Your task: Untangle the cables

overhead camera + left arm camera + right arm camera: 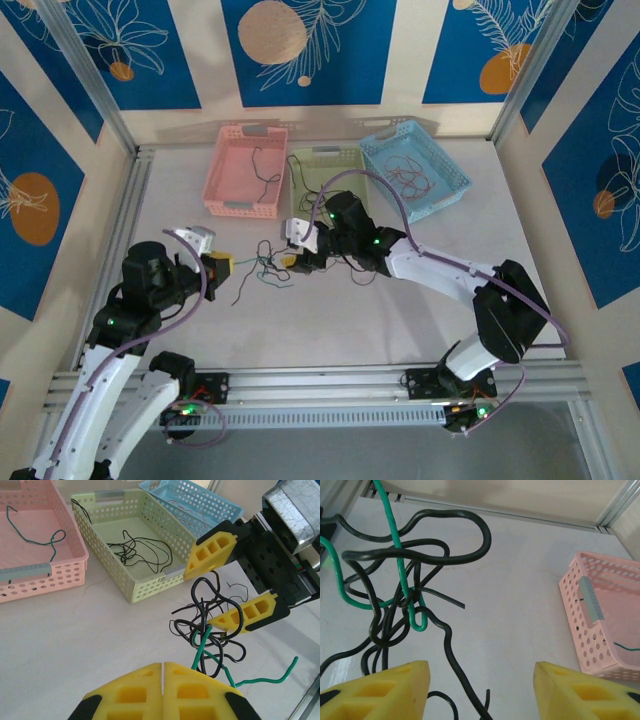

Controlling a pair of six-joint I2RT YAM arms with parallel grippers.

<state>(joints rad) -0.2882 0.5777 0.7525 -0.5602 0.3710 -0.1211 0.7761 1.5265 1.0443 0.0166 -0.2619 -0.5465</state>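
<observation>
A small clump of black and green cables (268,262) hangs above the white table between the two arms. In the left wrist view the clump (202,642) sits just beyond my left gripper (163,677), which is shut. A green strand runs under its right finger, and nothing shows between the tips. My right gripper (227,587) is open and reaches into the far side of the clump. In the right wrist view the right gripper (480,687) straddles a loose black strand (447,650), with the knot (402,582) ahead on the left.
Three baskets stand at the back. The pink basket (245,170) holds a dark green cable (30,540). Black cables lie in the pale green basket (325,180), and reddish cables in the blue basket (413,175). Metal frame rails border the table.
</observation>
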